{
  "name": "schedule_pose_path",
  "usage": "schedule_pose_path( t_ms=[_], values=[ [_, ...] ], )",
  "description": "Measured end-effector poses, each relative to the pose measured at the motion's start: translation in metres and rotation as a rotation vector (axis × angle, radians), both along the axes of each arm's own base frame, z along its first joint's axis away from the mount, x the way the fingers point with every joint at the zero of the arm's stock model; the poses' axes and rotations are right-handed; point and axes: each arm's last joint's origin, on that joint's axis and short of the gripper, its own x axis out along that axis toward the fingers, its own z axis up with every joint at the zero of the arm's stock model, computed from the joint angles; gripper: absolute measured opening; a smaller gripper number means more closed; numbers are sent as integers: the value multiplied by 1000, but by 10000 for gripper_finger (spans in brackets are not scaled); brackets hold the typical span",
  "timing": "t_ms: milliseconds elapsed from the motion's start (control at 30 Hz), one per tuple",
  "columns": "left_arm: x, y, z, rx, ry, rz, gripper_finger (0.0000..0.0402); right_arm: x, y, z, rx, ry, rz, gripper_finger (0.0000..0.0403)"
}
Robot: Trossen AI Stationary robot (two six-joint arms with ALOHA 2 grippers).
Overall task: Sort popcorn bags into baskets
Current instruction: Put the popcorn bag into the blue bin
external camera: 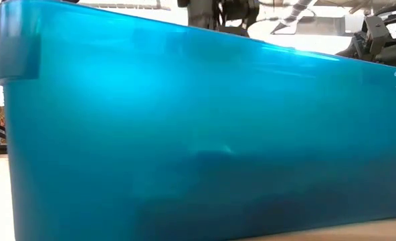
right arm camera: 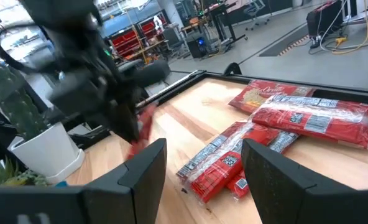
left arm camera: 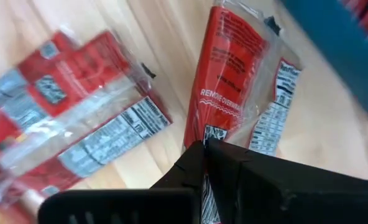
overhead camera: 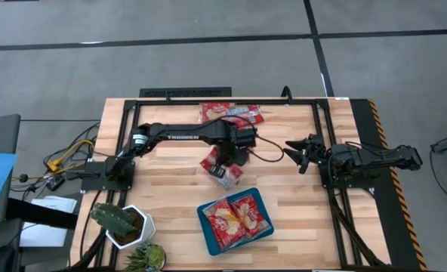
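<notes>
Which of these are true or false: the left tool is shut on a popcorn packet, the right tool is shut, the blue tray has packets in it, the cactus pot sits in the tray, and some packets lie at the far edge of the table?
1. The left tool is shut on a popcorn packet. True.
2. The right tool is shut. False: its fingers stand apart and hold nothing.
3. The blue tray has red packets in it. True.
4. The cactus pot sits in the tray. False: it stands on the table beside the tray.
5. Some packets lie at the table's far edge. True.
</notes>
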Motion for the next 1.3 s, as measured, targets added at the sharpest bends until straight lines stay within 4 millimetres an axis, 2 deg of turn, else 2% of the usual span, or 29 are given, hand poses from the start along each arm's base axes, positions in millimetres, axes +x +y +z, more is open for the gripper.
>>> schedule_pose_path(
  t_ms=[133,267,400,533,700,833,933,1033,1300],
  values=[
    [0,-12,30,-11,-59,11,0,0,0,0,0,0,0,234],
    [0,-32,59,-17,-143,-20,0,0,0,0,0,0,1,234],
    [1,-59,71,-23,-227,-88,0,0,0,0,0,1,1,234],
    [3,-91,69,-12,-251,-203,0,0,0,0,0,1,2,234],
    [16,-118,50,48,-288,-248,0,0,0,-1,0,6,5,234],
    [26,-125,41,70,-324,-266,0,1,0,-1,0,13,9,234],
    [32,-131,24,89,-294,-312,0,1,1,-2,0,21,10,234],
    [35,-139,14,105,-287,-360,0,1,1,-2,1,24,16,234],
    [41,-155,14,88,-360,-399,0,3,1,-4,2,50,36,234]
  ],
)
